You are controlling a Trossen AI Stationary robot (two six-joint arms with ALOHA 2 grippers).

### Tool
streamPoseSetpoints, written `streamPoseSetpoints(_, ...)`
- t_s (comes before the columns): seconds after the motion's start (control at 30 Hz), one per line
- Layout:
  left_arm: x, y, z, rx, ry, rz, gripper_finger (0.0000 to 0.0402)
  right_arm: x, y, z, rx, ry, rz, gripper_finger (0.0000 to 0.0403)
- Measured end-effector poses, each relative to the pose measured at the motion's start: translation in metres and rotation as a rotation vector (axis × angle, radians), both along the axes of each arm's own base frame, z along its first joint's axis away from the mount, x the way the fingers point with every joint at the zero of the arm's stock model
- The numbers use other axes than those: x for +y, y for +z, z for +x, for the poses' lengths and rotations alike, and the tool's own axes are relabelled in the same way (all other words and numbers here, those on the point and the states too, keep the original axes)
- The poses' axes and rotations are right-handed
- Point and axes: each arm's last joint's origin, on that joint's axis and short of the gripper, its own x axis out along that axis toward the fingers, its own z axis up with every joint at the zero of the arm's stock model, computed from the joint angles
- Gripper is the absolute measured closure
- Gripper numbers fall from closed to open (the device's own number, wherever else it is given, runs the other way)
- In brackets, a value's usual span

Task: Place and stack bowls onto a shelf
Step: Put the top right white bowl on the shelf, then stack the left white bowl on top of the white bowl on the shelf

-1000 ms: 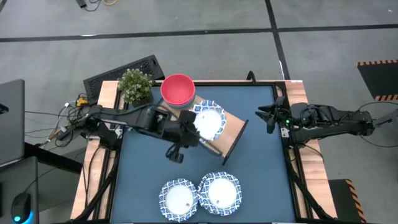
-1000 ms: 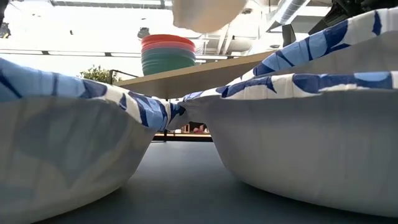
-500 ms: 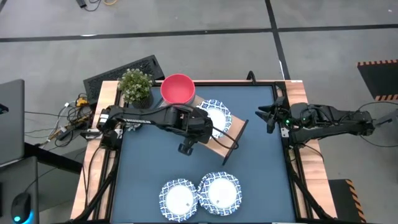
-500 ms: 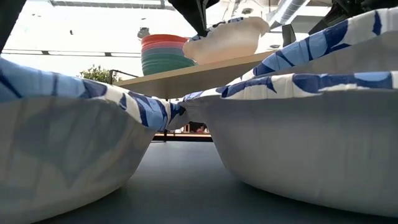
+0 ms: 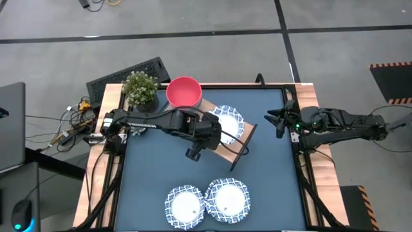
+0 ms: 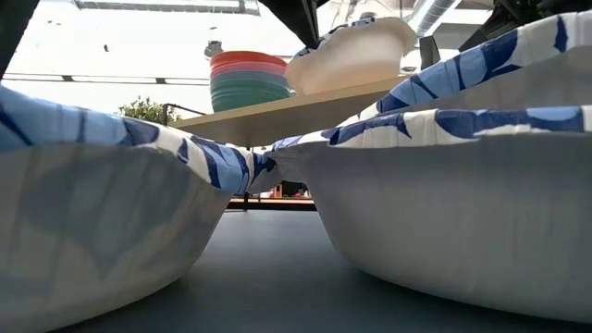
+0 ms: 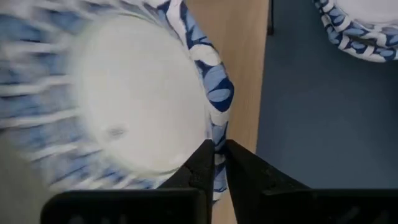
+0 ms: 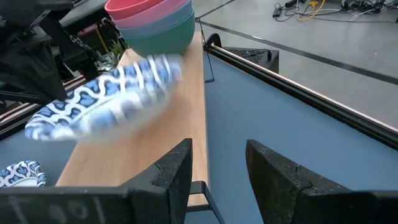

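A white bowl with a blue-patterned rim is over the light-wood shelf, tilted, in my left gripper, which is shut on it. In the low view this bowl sits at the shelf board. A pink bowl is nested in a green bowl at the shelf's far-left end. Three more white and blue bowls are near the table's near edge, two of them nested on the right. My right gripper waits open at the table's right edge. My left gripper pinches the bowl's blue-patterned rim between its two fingers, one inside the bowl and one outside. It comes from above on the bowl's near-left side. The bowl is tilted, and its underside looks down on the shelf board; I cannot tell if it rests there.
A small potted plant stands at the far-left corner beside the pink bowl. Wooden rails edge the blue tabletop. Bare blue surface lies between the shelf and the near bowls, and to the shelf's right.
My left gripper has come down with the white and blue bowl from high above the shelf to the board, moving a little toward the table's right. The bowl was tilted as it reached the board and has since shifted slightly rightward along it.
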Motion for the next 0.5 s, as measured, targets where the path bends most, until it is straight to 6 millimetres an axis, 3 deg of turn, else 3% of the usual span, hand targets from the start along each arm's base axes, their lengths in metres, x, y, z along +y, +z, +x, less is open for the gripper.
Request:
streamPoseSetpoints(0.3,0.000,-0.003,0.001,0.003,-0.010,0.047,0.0323,0.000,0.000,0.000,0.000,0.000,0.000,0.0226)
streamPoseSetpoints(0.5,-0.010,0.028,-0.013,-0.021,0.118,-0.079,0.0294,0.000,0.000,0.000,0.000,0.000,0.000,0.0226)
